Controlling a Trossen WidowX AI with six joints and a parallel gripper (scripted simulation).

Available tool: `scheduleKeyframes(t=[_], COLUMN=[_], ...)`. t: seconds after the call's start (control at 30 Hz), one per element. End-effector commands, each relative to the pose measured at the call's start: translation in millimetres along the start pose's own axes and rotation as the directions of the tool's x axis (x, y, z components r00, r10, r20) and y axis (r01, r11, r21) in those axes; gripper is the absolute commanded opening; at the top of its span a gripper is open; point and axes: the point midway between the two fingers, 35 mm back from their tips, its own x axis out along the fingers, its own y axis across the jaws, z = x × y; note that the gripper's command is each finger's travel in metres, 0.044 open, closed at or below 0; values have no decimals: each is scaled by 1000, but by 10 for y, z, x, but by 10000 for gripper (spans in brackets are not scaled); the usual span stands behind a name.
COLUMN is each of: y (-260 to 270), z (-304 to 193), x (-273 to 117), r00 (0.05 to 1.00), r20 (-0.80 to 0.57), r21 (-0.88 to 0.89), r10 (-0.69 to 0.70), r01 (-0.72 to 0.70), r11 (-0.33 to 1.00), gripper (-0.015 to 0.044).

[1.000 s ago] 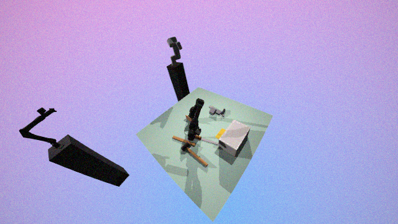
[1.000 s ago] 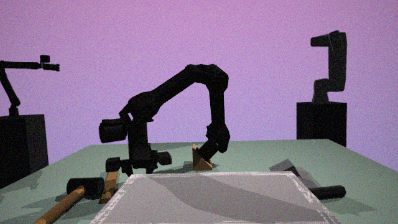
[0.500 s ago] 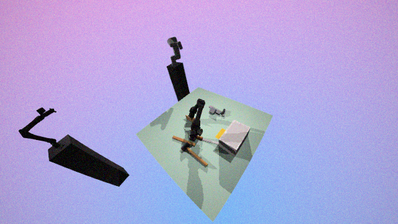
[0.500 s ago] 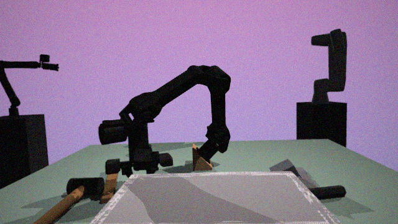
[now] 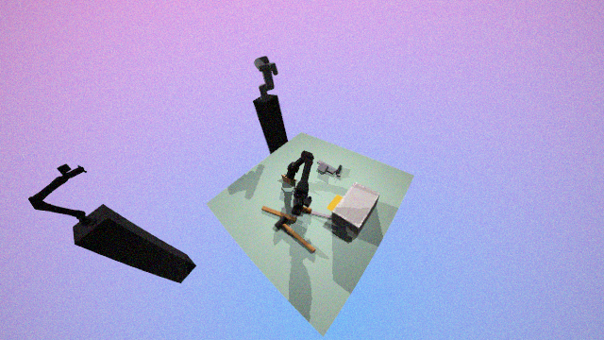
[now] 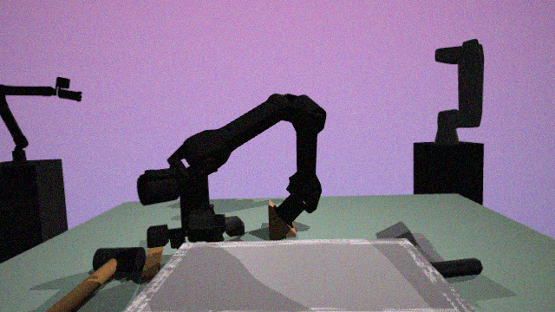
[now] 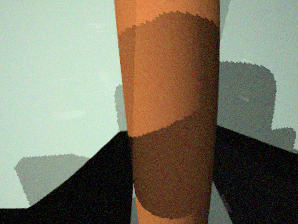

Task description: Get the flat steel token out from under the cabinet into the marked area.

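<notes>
Pincer (image 5: 301,211) (image 6: 199,236) (image 7: 165,136) fingers are clamping partly apart on an orange wooden handle (image 5: 307,210) (image 7: 172,75); its pale shaft (image 5: 321,214) is reaching toward the cabinet (image 5: 357,203) (image 6: 282,277), beside the yellow marked area (image 5: 334,203) on the bench (image 5: 326,288) (image 6: 360,217). Where the token is lying, I cannot tell.

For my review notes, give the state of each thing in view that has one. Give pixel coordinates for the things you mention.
Claw (image 5: 298,211) (image 6: 197,236) (image 7: 165,136): shut on a wooden handle (image 7: 172,75).
Arm (image 5: 305,177) (image 6: 256,123): bent at the elbow.
Mallet (image 5: 298,237) (image 6: 119,260): lying on the table.
Cabinet (image 5: 357,204) (image 6: 277,273): upright.
Yellow marked area (image 5: 335,203): no token visible in it.
</notes>
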Motion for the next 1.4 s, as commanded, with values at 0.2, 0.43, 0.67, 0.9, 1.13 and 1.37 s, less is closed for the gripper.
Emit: scheduleKeyframes(t=[0.2,0.43,0.67,0.9,1.13,1.37], y=[-7,-5,-4,-3,-1,0], z=[166,282,392,495,593,687], x=[-2,-2,-3,-4,-5,-7], r00=[1000,1000,1000,1000,1000,1000], r20=[0,1,1,2,2,3], r21=[3,2,2,1,1,1], r10=[0,0,0,0,0,1], r01=[0,0,0,0,0,-1], r11=[1000,1000,1000,1000,1000,1000], gripper=[0,0,0,0,0,0])
